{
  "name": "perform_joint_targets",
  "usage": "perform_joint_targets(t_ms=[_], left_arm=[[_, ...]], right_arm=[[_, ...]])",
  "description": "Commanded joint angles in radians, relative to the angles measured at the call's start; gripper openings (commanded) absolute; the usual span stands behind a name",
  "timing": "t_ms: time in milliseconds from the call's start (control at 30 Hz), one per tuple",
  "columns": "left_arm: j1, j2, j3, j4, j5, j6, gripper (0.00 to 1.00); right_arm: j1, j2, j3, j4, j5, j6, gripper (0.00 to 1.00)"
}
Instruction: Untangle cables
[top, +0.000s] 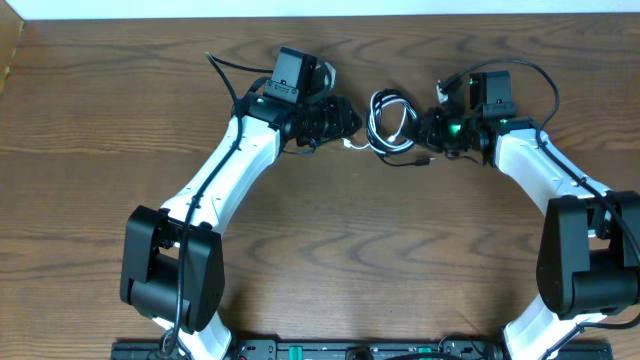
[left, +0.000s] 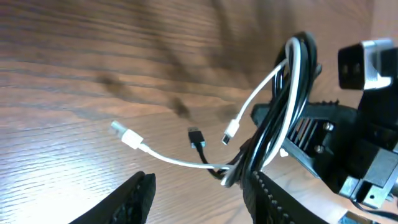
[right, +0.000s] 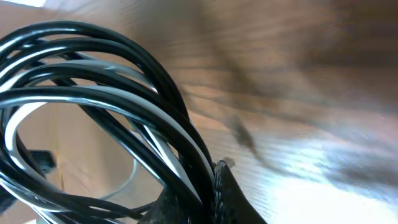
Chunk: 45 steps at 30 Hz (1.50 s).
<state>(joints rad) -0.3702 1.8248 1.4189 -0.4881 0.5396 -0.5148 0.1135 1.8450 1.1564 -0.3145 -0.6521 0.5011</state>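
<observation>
Right gripper (right: 199, 202): pressed together on the tangled coil (right: 106, 106) of thin black and white cords, whose strands run down into the pinch at 6 o'clock of its own view.
Why that hold: we judge the pinch anchors the coil and stands its loops upright, so a loose end can be drawn out without the whole bundle following.
Left gripper (left: 199, 205): fingers spread with nothing between them, the tips just short of a white strand. We read this as an approach to a free end.
Short white cord (left: 174, 160): one strand leaves the coil toward 9 o'clock and ends in a small white plug (left: 122, 134). Its other plug (left: 231, 132) hangs beside the loops.
Long black cord (left: 280, 118): it makes most of the loops, and its small black plug (left: 196, 137) shows between the two white ones.
Coil's place: overhead, it sits near the 12 o'clock edge of the brown wood-grain table (top: 320, 260), with the left gripper at its 9 o'clock and the right gripper at its 3 o'clock.
Left wrist view alone: we see the three loose plugs and the spread fingers up close; the plugs look small from overhead, and the spread of the fingers is too small to make out from there.
Right wrist view alone: we see the pinch itself up close, but no plug ends.
Overhead alone: we see both arms flanking the coil.
</observation>
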Motion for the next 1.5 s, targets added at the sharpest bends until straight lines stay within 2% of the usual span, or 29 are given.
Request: perform_joint_targets(t_ms=[0,133,300,467,500,567,767,900,1367,1467], left_arm=[[-0.007,-0.014,0.011,-0.001,-0.036,0.024,0.51],[-0.017,-0.014,0.011,0.027,-0.035,0.013,0.46],[-0.089,-0.007,0.011,0.144,-0.077,-0.006,0.42],[-0.164,0.006,0.011,0.158,-0.282,-0.017,0.42],[-0.183,0.008,0.011,0.145,-0.354,-0.018,0.35],[-0.220,0.016,0.011,0.126,-0.491,-0.018,0.30],[-0.304,0.085,0.010,0.139,-0.660,-0.050,0.30],[-0.309,0.129,0.010,0.138,-0.684,-0.100,0.30],[-0.321,0.254,0.010,0.168,-0.679,-0.100,0.30],[-0.321,0.256,0.010,0.176,-0.680,-0.100,0.25]], right_arm=[[0.000,-0.005,0.001,-0.028,0.047,0.026,0.01],[0.000,-0.005,0.001,-0.076,0.095,0.026,0.01],[0.040,-0.005,0.001,-0.083,0.117,0.014,0.01],[0.060,-0.005,0.001,-0.124,0.197,0.049,0.01],[0.061,-0.005,0.001,-0.132,0.207,0.053,0.01],[0.061,-0.005,0.001,-0.137,0.211,0.063,0.01],[0.065,-0.005,0.001,-0.137,0.220,0.089,0.01],[0.072,-0.005,0.001,-0.140,0.220,0.089,0.01],[0.069,-0.005,0.001,-0.150,0.135,0.070,0.01],[0.069,-0.005,0.001,-0.150,0.099,0.059,0.01]])
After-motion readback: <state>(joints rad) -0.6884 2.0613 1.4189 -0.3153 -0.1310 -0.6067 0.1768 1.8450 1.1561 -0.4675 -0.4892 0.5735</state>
